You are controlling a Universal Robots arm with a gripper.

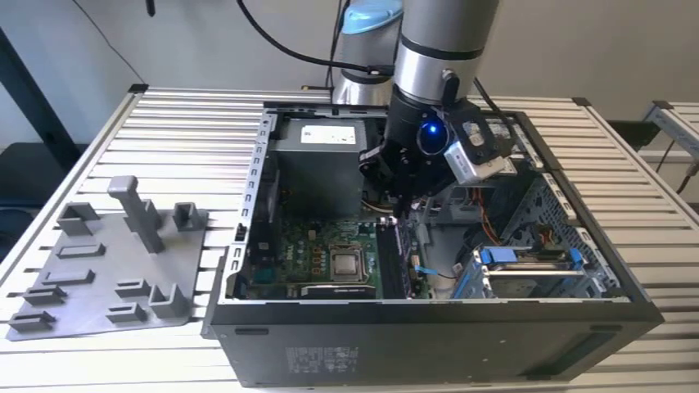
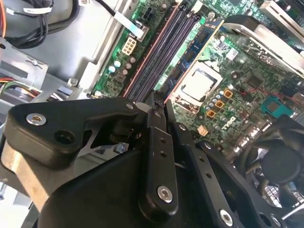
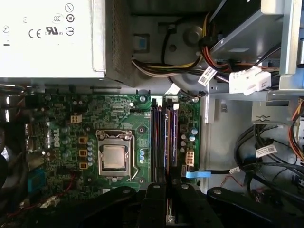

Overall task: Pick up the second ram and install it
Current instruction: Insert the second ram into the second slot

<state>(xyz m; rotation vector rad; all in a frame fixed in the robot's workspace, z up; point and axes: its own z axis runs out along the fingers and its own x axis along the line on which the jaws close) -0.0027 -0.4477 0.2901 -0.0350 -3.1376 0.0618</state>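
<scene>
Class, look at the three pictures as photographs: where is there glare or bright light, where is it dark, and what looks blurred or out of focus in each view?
Exterior view: even daylight, a blue lamp glowing on the wrist. First wrist view: glare whitens the power supply; the pincer is a dark, soft-edged shape. Second wrist view: the motherboard is sharp and bright, the near pincer dark and slightly blurred.

- Exterior view is evenly lit, daylight-ish; the slatted table [image 1: 164, 131] comes out bright, almost washed out near the back.
- Inside the computer case [image 1: 437, 344] it's a lot dimmer, with the far corners in shadow.
- A small blue light glows on the arm's wrist [image 1: 434, 128].
- First wrist view: the power supply [image 3: 52, 38] is blown out white with glare, and the motherboard [image 3: 61, 118] is sharp.
- Second wrist view: the end effector [image 2: 159, 102] up close is soft and dark, with the board behind it crisper.
</scene>
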